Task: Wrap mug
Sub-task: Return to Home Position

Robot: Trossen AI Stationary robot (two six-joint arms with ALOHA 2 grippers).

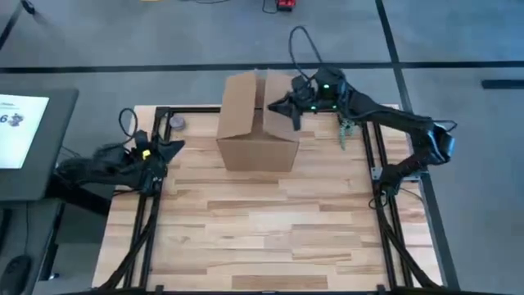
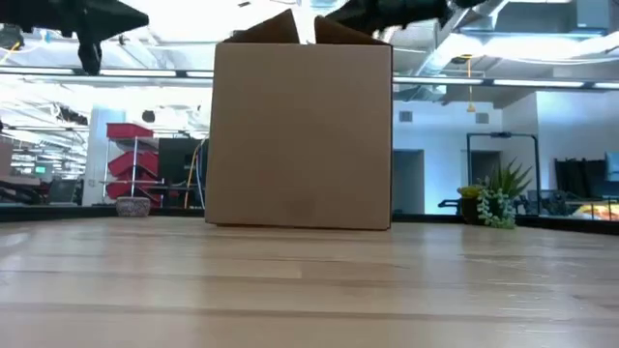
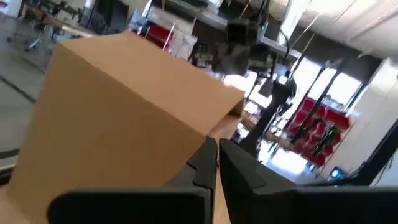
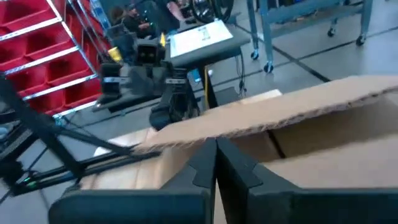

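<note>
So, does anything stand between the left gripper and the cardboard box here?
Nothing visible does. The left gripper, shut, hangs left of the cardboard box with only bare table between. A small grey object lies off that line, farther back. The right gripper is over the box's top.

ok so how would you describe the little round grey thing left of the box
On the wooden table, find the cardboard box standing at the far middle. Left of it, near the table's far left corner, sits a small round grey object. It is low and round, unlike the green leafy sprig on the box's right.
</note>
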